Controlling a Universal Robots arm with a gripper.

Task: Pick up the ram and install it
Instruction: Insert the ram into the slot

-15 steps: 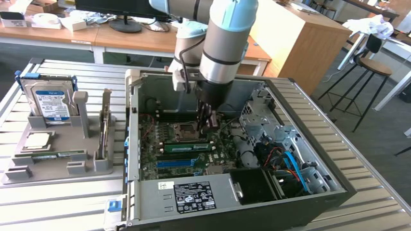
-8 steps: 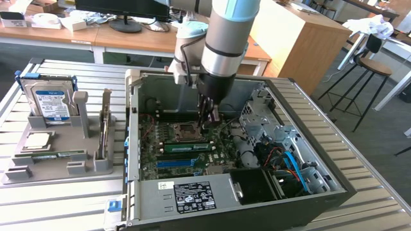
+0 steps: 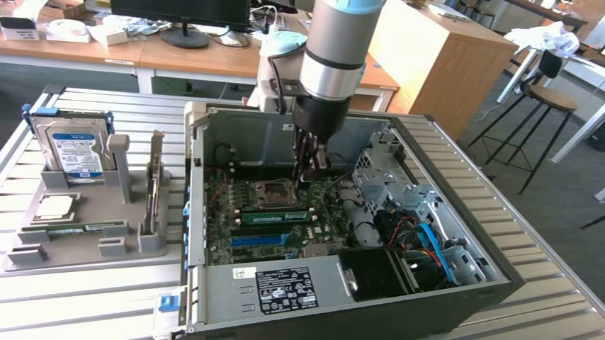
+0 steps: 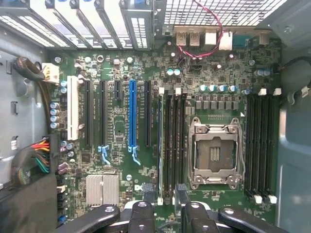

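the ram (image 3: 276, 214), a thin green stick with dark chips, stood on edge in a motherboard (image 3: 283, 248) slot just beside the cpu socket (image 3: 279, 191), near the middle of the open computer case (image 3: 283, 131). the gripper (image 3: 312, 170) hung just over one end of it, jaws partly open, holding nothing. the case lay on a slatted metal bench (image 3: 557, 283). wooden desks (image 3: 454, 49), a monitor (image 3: 180, 10) and a stool (image 3: 548, 99) stood beyond.

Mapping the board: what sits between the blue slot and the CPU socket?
Between the blue slot and CPU socket, the wrist view shows one black slot, then a bank of memory slots; the exterior view shows a green stick seated there.
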